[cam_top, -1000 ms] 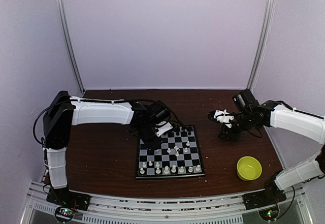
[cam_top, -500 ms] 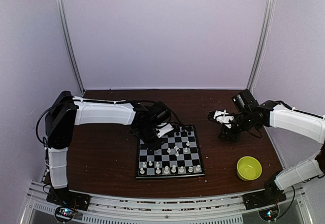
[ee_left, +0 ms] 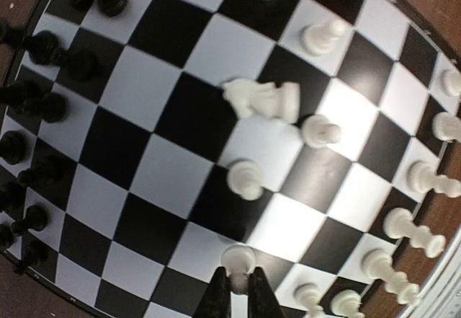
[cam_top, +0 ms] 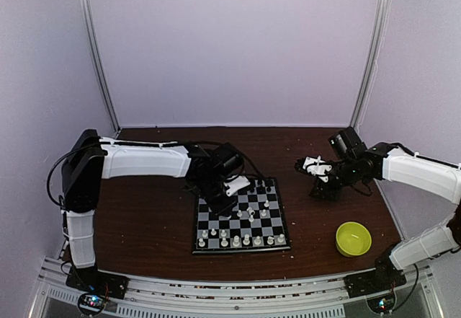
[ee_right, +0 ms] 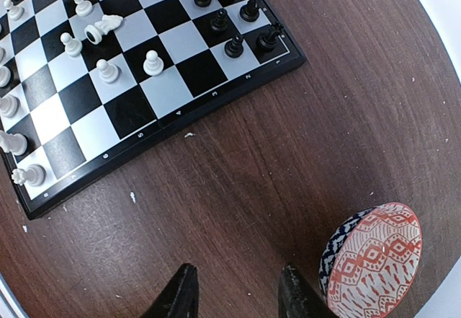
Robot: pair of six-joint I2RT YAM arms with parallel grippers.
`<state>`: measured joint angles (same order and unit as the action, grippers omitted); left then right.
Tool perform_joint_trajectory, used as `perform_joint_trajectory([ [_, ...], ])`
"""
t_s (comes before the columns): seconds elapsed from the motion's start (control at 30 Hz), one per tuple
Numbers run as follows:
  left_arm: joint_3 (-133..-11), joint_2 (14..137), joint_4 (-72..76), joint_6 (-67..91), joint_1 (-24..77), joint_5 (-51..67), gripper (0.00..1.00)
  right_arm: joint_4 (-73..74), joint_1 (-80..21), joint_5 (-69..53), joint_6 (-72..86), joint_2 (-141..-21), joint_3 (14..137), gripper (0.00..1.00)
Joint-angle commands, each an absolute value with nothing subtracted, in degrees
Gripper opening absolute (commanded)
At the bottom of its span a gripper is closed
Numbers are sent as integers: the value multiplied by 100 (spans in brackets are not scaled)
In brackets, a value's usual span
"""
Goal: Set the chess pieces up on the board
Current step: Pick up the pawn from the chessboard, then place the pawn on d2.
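As left hand hangs over board, white pawn sits pinched, seemingly, in its grip.

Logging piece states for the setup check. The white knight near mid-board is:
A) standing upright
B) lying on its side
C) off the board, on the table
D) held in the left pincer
B: in the left wrist view the white knight lies tipped over on the board, well clear of the left pincer, which is closed on a white pawn.
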<state>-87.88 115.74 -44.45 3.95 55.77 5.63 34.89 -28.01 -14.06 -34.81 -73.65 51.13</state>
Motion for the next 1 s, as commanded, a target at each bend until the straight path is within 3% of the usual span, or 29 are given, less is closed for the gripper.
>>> perform_joint_trajectory([
  [0.0, -8789, 11195, -4311, 126, 5921, 1205, 6, 3523, -2848, -1312, -3542, -7391, 5255, 37],
  [0.8, -8881, 11770, -4614, 89, 6133, 944, 8, 3529, -2865, -1310, -3542, -7392, 5257, 37],
  [0.97, -8910, 11797, -4623, 106, 6135, 897, 18, 3533, -2865, -1305, -3542, -7396, 5256, 37],
])
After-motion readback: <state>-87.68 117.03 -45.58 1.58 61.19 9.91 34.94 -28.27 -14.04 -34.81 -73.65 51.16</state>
